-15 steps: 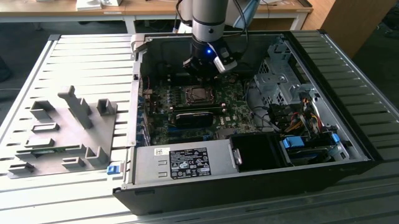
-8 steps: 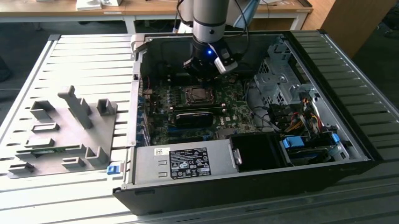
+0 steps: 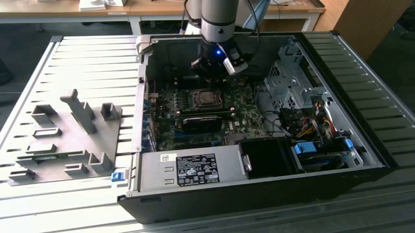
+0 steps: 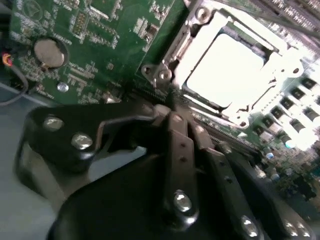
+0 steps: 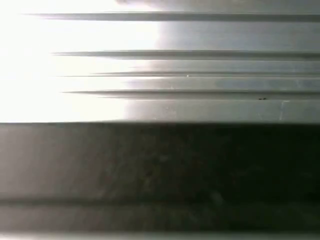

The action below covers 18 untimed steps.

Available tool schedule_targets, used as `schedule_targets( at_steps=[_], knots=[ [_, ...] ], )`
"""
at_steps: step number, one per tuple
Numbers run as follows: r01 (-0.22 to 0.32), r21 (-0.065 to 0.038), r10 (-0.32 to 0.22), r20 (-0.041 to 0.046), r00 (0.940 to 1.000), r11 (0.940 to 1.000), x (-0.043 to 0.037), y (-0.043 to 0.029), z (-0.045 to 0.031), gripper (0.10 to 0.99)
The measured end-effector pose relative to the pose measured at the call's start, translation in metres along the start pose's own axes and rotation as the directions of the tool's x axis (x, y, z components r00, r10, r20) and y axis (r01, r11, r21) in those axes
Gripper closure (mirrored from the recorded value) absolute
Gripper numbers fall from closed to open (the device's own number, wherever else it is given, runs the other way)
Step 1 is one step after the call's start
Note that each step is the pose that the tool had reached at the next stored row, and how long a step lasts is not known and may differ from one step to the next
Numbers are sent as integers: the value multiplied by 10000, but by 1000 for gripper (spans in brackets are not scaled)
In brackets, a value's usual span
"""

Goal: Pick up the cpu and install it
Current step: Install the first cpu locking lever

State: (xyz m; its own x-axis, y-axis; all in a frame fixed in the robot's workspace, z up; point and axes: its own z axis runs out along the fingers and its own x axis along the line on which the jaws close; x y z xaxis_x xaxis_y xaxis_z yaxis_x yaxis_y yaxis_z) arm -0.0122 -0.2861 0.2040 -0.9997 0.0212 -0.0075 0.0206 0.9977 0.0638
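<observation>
Hovering inside the open computer case, the gripper hangs just beside the socket, fingers pressed together and holding nothing. Beyond the fingertips, the cpu already lies flat within the socket's metal frame.

Slatted metal table: computer case, grey fixture
</observation>
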Motion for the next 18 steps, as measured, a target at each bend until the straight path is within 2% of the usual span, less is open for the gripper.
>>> schedule_targets(
  at_steps=[3, 5, 10, 18],
  knots=[
    [0, 4, 0, -1, 10000, 10000, 0, 2, -37, 980],
    [1, 5, -1, -1, 10000, 10000, 0, -2, -38, 980],
    [1, 6, -1, -1, 10000, 10000, -2, -70, -42, 980],
    [0, 8, 0, -1, 10000, 10000, -2, -85, -43, 980]
  ],
)
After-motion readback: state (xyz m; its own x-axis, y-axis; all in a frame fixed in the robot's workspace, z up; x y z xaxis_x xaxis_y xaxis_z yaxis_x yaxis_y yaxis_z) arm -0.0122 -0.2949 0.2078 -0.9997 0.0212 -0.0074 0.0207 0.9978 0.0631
